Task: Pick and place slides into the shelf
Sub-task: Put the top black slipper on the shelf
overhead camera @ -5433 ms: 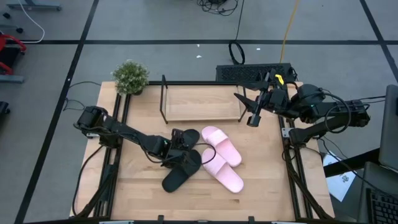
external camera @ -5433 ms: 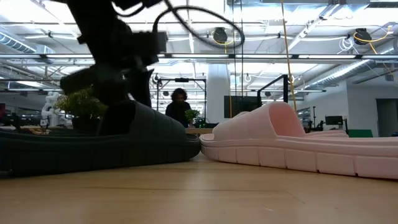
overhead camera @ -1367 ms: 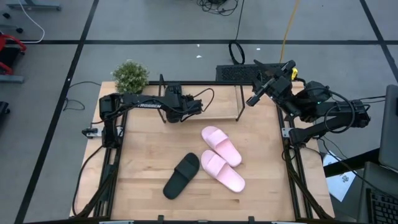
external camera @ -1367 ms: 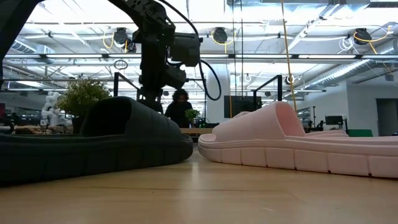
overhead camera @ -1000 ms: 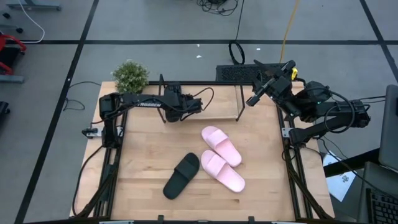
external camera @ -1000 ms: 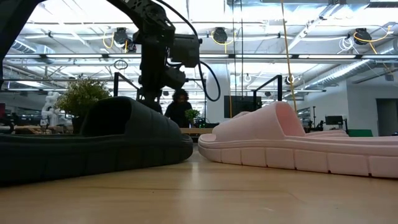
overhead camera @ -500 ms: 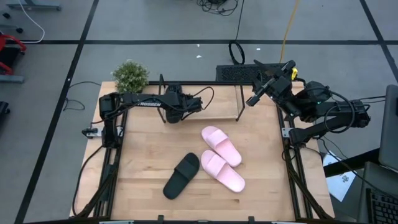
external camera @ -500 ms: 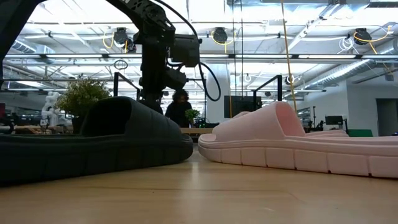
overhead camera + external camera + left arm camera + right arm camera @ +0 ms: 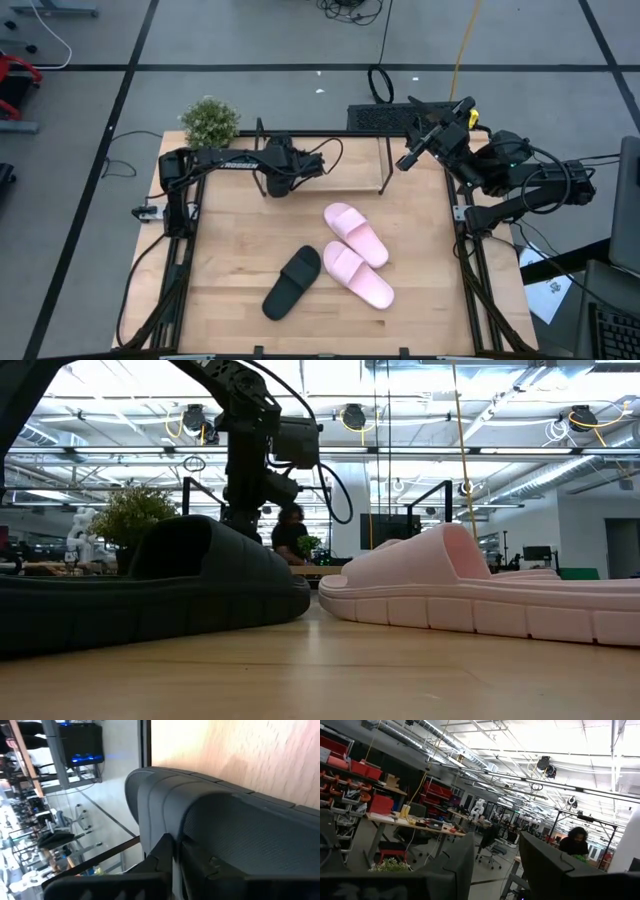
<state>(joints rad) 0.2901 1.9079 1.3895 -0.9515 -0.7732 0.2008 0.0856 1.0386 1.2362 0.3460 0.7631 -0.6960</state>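
Observation:
My left gripper (image 9: 295, 172) reaches into the left part of the shelf (image 9: 345, 165) and is shut on a black slide (image 9: 240, 835), which the gripper hides in the high view. The shelf's wooden board (image 9: 225, 750) shows right behind that slide. The other black slide (image 9: 292, 283) lies sole-down on the table, with two pink slides (image 9: 355, 235) (image 9: 357, 275) beside it. In the low view that black slide (image 9: 150, 590) and a pink one (image 9: 470, 590) fill the foreground. My right gripper (image 9: 410, 158) waits open by the shelf's right end, nothing between its fingers (image 9: 455, 865). My left gripper pinches the black slide's ribbed strap at its edge (image 9: 200, 845) between its two fingers (image 9: 160, 860). The slide lies close against the shelf board. Whether it rests on the board cannot be told, and the gripper body hides the hold in the high view.
A potted plant (image 9: 209, 123) stands at the table's far left corner. A black box (image 9: 400, 115) lies behind the shelf. Thin black shelf rods (image 9: 263, 160) rise beside my left gripper. A person (image 9: 292, 532) stands in the room beyond the table.

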